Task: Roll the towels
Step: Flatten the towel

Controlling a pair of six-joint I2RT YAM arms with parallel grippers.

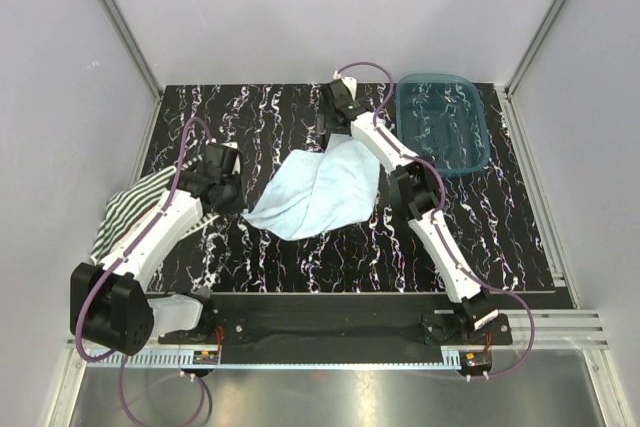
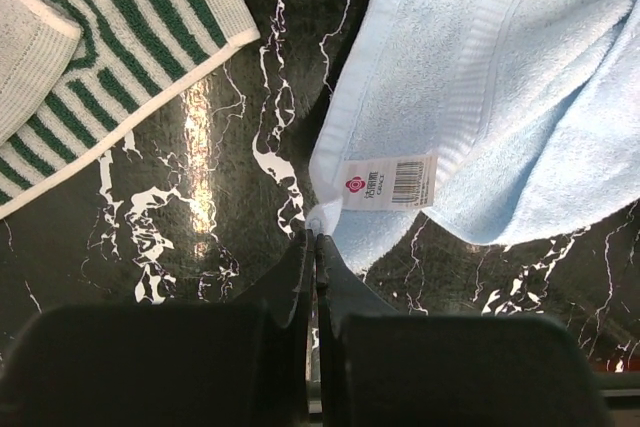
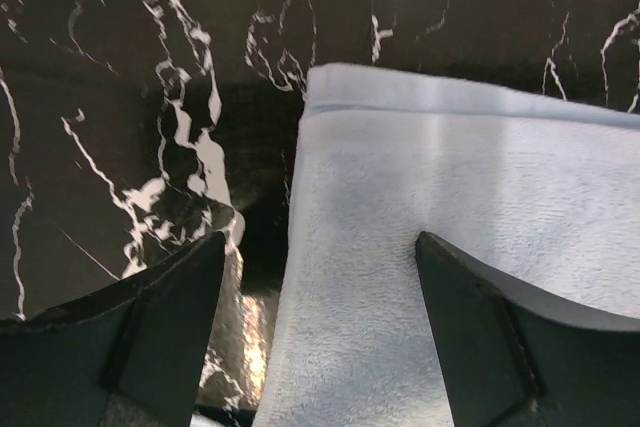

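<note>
Two towels lying on a black marbled table, one being gripped

One light blue towel is being shown spread and rumpled at the middle of the table. Its long axis is running diagonally, from near left towards far right. Its near-left corner, just beside a white printed label, is being pinched between the clenched fingers of the left gripper. Its far end is being straddled by the right gripper, whose fingers are being held apart and released. One finger is being held above the towel beside its hemmed edge, the other above bare table. A green-and-white striped towel is being partly covered by the left arm at the table's left edge, with its stripes slanting the same diagonal way. A translucent teal tub is being shown at the far right, beyond the right gripper.
</note>
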